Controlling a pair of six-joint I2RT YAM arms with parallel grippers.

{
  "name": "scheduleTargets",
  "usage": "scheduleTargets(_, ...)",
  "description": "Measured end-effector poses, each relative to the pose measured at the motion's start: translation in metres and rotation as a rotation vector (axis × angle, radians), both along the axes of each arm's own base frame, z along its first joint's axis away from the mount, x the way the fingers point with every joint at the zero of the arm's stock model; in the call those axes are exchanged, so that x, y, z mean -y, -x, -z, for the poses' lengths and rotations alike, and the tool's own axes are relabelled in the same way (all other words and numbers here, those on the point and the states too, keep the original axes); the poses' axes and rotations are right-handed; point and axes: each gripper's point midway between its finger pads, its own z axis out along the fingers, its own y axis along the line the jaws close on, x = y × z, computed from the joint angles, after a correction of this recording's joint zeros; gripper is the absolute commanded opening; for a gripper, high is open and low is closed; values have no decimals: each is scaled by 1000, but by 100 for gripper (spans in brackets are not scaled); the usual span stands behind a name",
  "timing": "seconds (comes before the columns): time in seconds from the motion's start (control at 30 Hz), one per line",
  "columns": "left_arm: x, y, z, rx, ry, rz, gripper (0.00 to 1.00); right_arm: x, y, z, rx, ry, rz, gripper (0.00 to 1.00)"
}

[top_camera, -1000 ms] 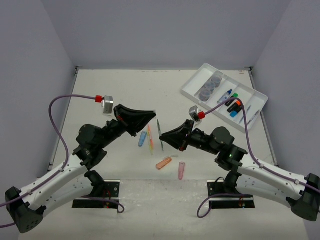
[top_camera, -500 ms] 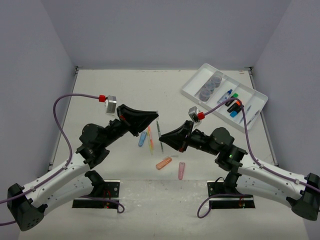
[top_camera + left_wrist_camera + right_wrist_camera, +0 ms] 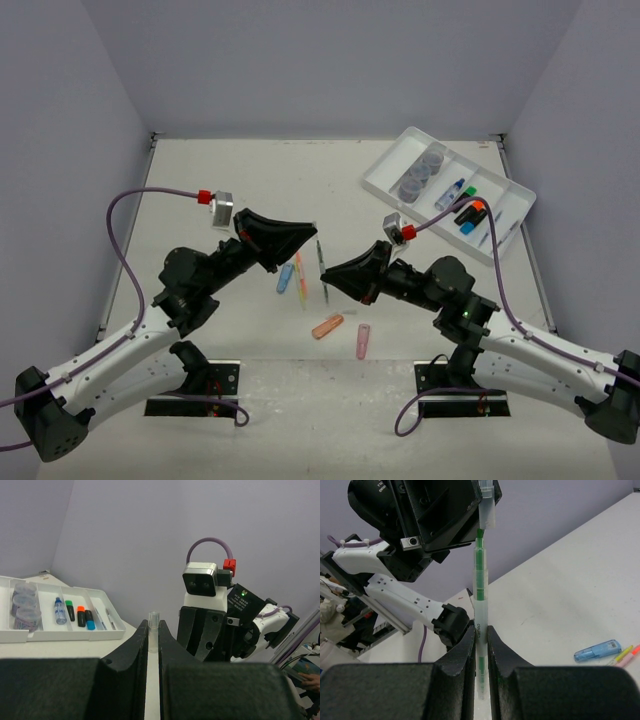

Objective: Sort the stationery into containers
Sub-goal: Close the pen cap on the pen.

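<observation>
While the white tray (image 3: 374,184) sits well apart, beyond the right pincer (image 3: 326,272) and off to its right, the work in hand is a two-arm job at mid-table.

- Right pincer: clenched on the green pen (image 3: 479,600), gripping its clear barrel. The pen stands up out of the jaws with its green tip away from the wrist.
- Left pincer (image 3: 311,228): clenched on the clear cap (image 3: 153,629), which pokes just past its fingertips.
- The cap's mouth is just at the pen tip and nearly in line with it. Whether it is seated, cannot tell.

Step, as I read it: capping the pen before it goes to the tray. The next move calls for holding the two axes in line and a short push together. The left pincer would then let go, and the right would open soon after.

Pose: both arms reach inward from their bases with forearms raised. The pincers are nose to nose, the left a little farther out than the right.

Loose on the table under and nearer than the pincers: blue capsule (image 3: 285,278), orange capsule (image 3: 327,326), pink capsule (image 3: 363,341). The pots (image 3: 420,172) and highlighters (image 3: 468,215) are already in tray compartments.
</observation>
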Motion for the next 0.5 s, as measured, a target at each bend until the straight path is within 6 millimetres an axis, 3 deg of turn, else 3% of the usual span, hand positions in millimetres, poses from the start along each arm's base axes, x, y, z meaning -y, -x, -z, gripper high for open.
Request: scheduleTargets(0.5, 2, -1, 4, -17, 13, 9, 0, -1, -2, 1, -13, 3, 8, 0)
